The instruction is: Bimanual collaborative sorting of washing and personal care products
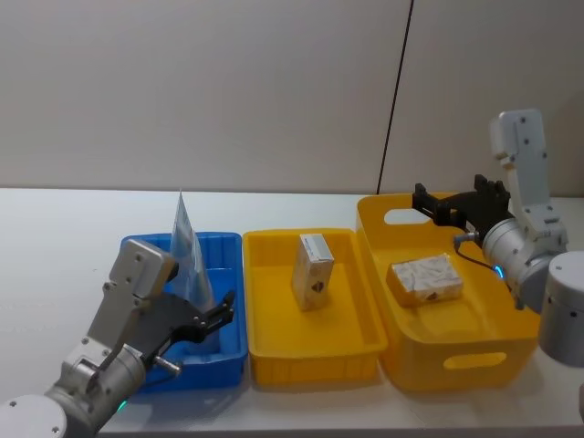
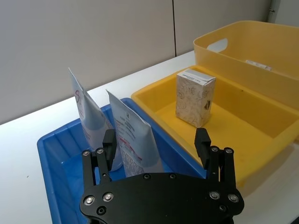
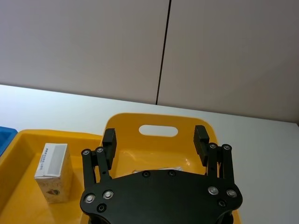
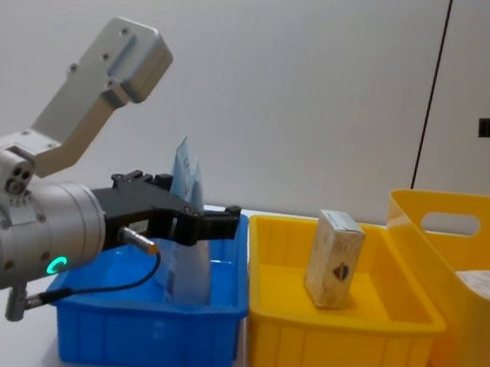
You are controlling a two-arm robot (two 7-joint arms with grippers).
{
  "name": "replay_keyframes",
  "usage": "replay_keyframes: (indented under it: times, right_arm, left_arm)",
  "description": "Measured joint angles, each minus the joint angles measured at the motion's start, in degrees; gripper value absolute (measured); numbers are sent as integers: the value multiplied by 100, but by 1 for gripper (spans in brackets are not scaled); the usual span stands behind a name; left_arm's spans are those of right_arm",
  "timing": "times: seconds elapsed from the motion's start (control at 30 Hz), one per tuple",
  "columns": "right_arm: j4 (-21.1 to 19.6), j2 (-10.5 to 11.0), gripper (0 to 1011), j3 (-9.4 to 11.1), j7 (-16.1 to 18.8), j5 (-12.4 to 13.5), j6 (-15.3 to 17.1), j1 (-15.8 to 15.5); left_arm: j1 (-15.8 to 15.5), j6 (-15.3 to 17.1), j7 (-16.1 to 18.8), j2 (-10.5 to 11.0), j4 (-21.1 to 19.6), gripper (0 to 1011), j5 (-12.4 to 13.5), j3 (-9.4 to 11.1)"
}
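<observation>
Two pale blue-white tubes [image 2: 133, 135] [image 2: 84, 112] stand upright in the blue tray [image 1: 228, 251]. My left gripper [image 1: 219, 315] hovers open over the tray's near side, with the front tube [image 4: 187, 274] between and just beyond its fingers [image 2: 110, 142], apart from them. A beige carton [image 1: 313, 271] stands upright in the yellow tray [image 1: 274, 338]. Another carton [image 1: 425, 278] lies flat in the tall yellow basket [image 1: 474, 360]. My right gripper [image 1: 424, 203] is open and empty above the basket's far end, near the handle slot [image 3: 158, 130].
The three containers sit side by side on a white table [image 1: 64, 228], blue at the left, the yellow tray in the middle, the basket at the right. A grey wall stands close behind. Bare tabletop lies left of the blue tray.
</observation>
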Motion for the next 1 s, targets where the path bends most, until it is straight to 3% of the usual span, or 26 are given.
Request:
replay_keyframes:
  times: [1.0]
  right_arm:
    - [1, 0, 1003, 0, 0, 0, 0, 0]
  left_arm:
    - [-588, -72, -61, -316, 1009, 1001, 412, 71]
